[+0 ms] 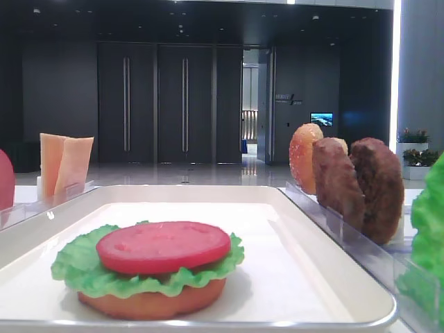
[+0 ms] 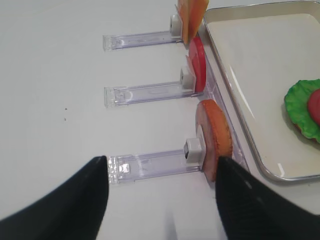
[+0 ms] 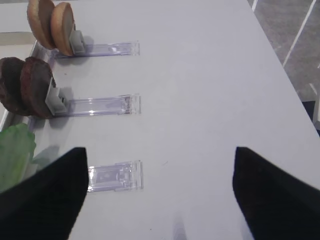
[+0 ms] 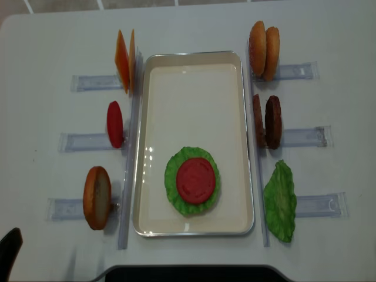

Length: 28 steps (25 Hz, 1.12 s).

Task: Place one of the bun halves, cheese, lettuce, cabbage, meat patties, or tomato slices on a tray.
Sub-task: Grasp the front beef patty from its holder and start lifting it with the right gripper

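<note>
**Half-built burger on the tray, both grippers empty and back from the racks**

The large white rectangular tray with a raised glossy rim [image 4: 194,59] sits mid-table. At its near end lies a stack: a flat orange-tan bun half [image 1: 152,303], a ruffled bright green lettuce leaf [image 4: 171,176] and a flat red tomato slice [image 4: 195,180] on top.

Spare ingredients stand on edge in narrow clear plastic racks [image 4: 302,138] along both sides, probably so a gripper can pinch each from above. On the right are two speckled buns [image 4: 264,47], the two dark-brown meat patties [image 4: 267,121] and a second lettuce leaf [image 4: 280,202]; on the left are thin pale-orange cheese slices [image 4: 125,61], another tomato slice [image 4: 115,124] and a bun [image 4: 97,197].

The right gripper [image 3: 160,195] hovers over bare table near the lettuce rack, jaws wide apart, holding nothing. The left gripper [image 2: 162,200] hovers short of the near bun's rack, also spread and empty.
</note>
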Each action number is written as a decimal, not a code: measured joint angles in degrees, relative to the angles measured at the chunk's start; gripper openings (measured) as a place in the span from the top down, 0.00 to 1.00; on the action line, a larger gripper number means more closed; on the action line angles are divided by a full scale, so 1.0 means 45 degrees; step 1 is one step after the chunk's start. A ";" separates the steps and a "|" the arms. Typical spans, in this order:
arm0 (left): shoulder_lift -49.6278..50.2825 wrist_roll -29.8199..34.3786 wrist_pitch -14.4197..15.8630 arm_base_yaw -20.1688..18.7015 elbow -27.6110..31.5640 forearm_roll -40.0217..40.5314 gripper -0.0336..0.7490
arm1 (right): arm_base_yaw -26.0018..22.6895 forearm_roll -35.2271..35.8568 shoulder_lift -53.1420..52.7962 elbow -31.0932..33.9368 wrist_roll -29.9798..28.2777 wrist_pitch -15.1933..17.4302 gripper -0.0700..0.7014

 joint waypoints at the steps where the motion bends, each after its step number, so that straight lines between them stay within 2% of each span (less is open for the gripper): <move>1: 0.0000 0.0000 0.0000 0.0000 0.0000 0.0000 0.30 | 0.0000 0.0000 0.0097 -0.0011 0.0000 0.0015 0.18; 7: 0.0000 0.0000 0.0000 0.0000 0.0000 0.0000 0.30 | 0.0000 0.0013 0.2807 -0.0160 0.0025 0.0027 0.18; 12: 0.0000 0.0000 0.0000 0.0000 0.0000 0.0000 0.30 | 0.0000 0.0013 0.5607 -0.1064 0.0114 0.0035 0.18; 21: 0.0000 0.0000 0.0000 0.0000 0.0000 0.0000 0.30 | 0.0000 0.0160 1.1064 -0.4269 0.0632 0.0763 0.21; 28: 0.0000 0.0000 -0.0012 0.0000 0.0000 0.0000 0.30 | 0.0000 0.0886 1.4022 -0.6699 0.0632 0.1154 0.21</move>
